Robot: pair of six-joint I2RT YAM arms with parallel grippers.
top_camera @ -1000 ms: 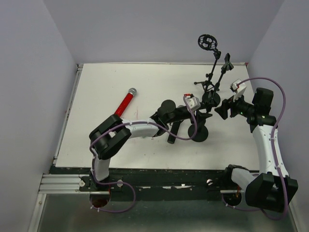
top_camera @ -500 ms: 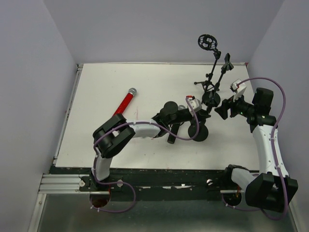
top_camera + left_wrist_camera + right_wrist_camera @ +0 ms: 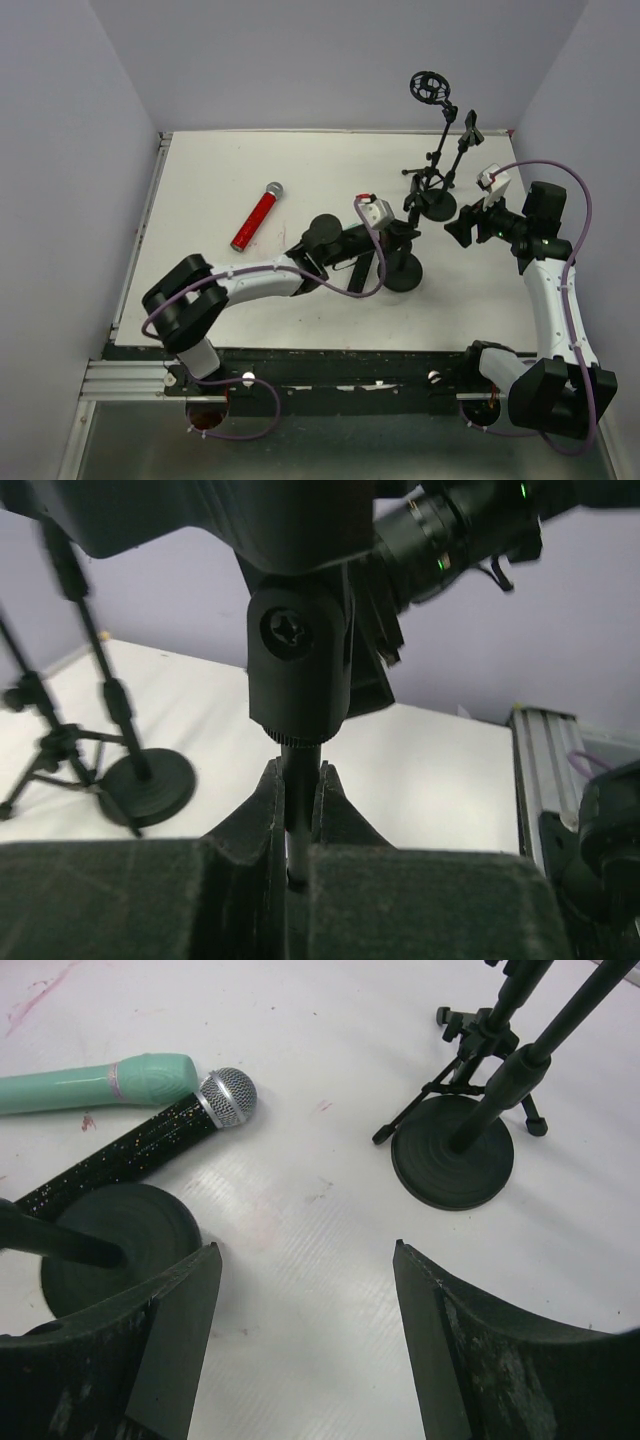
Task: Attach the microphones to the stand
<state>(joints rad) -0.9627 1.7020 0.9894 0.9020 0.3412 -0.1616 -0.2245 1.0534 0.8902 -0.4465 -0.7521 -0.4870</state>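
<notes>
The top external camera is looking steeply down from above and behind the robot, standing far enough back that it is taking in the whole white surface [image 3: 250,170] and the walls [image 3: 300,60] around it. The left wrist camera is sitting right behind the left end effector [image 3: 297,785], looking almost level across the surface toward the right arm [image 3: 470,520], so near that a stand rod [image 3: 301,850] is filling mid-frame. The right wrist camera is riding higher, looking down between the fingers of the right end effector [image 3: 303,1250] at the surface. Both wrist views are sharing the round-based stand [image 3: 150,785], and the overhead view is covering it all.
</notes>
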